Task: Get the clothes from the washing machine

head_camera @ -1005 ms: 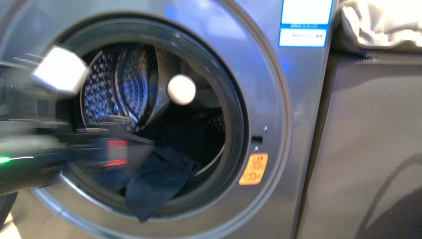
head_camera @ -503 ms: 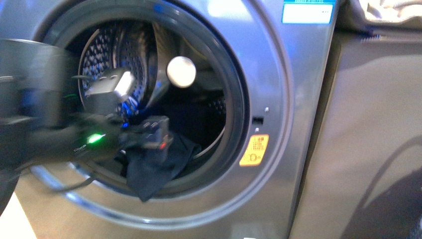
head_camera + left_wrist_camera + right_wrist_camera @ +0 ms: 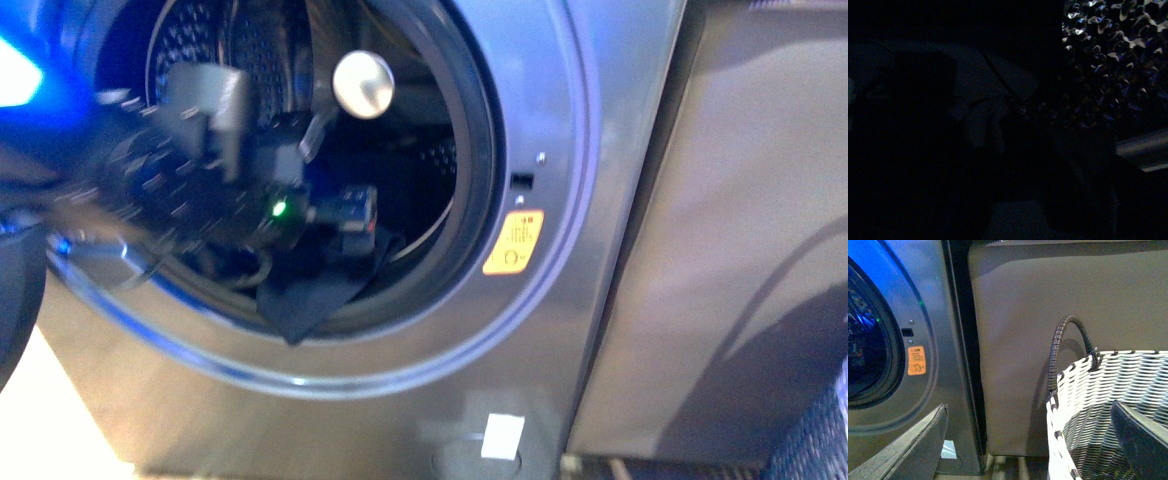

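Note:
The grey washing machine (image 3: 560, 300) fills the front view, its round opening facing me and the perforated drum (image 3: 190, 40) showing inside. A dark navy garment of the clothes (image 3: 305, 300) hangs out over the lower rim of the opening. My left gripper (image 3: 357, 222) is open, reaching into the opening just above that garment. The left wrist view is dark. My right gripper (image 3: 1028, 445) is open and empty, held low between the machine (image 3: 938, 340) and a basket, and it does not show in the front view.
A white woven basket (image 3: 1098, 405) with a dark hoop handle (image 3: 1068, 350) stands right of the machine, before a grey cabinet panel (image 3: 1048, 305). An orange sticker (image 3: 513, 242) and a door latch hole (image 3: 521, 180) sit right of the opening. A pale round knob (image 3: 363, 83) shows inside.
My left arm has pushed rightward into the opening, down to the hanging garment. The machine has slid up in the view, so the blue label and beige cushion have left the frame.

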Controlling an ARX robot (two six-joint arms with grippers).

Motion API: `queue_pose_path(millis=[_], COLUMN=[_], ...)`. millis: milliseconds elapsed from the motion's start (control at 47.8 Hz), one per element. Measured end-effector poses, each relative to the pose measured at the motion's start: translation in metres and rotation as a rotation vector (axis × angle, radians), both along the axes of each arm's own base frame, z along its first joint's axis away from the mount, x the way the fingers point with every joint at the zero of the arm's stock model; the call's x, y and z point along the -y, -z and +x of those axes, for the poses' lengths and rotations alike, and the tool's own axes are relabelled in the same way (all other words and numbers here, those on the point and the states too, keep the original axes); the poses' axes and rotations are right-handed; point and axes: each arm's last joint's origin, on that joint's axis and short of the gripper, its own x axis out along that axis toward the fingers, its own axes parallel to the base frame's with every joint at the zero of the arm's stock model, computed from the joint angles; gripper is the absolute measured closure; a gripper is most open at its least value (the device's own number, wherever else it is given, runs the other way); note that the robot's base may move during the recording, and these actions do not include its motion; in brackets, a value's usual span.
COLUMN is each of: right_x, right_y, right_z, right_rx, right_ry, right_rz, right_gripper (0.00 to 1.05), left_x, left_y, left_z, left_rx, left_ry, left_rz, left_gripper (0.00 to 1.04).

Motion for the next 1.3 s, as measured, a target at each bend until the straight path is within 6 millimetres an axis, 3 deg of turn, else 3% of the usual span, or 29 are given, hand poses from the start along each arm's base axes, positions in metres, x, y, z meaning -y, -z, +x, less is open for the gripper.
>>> queue_pose_path(millis=[105, 419, 796, 1298], right_x=[0.000, 0.000, 0.000, 0.000], right_y=[0.000, 0.000, 0.000, 0.000], right_z=[0.000, 0.000, 0.000, 0.000], right_rx=[0.000, 0.000, 0.000, 0.000], right_ry=[0.000, 0.000, 0.000, 0.000], right_rz=[0.000, 0.000, 0.000, 0.000], right_gripper=[0.08, 0.08, 0.08, 0.08], left_x=[0.001, 0.006, 0.021, 0.011], left_y=[0.004, 0.020, 0.028, 0.052], left_z=[0.022, 0.055, 0.083, 0.106], left_rx=[-0.009, -0.036, -0.041, -0.197], left_ry=[-0.027, -0.050, -0.105, -0.209], left_rz=[0.007, 0.016, 0.121, 0.212], left_gripper=[0.07, 0.07, 0.07, 0.07])
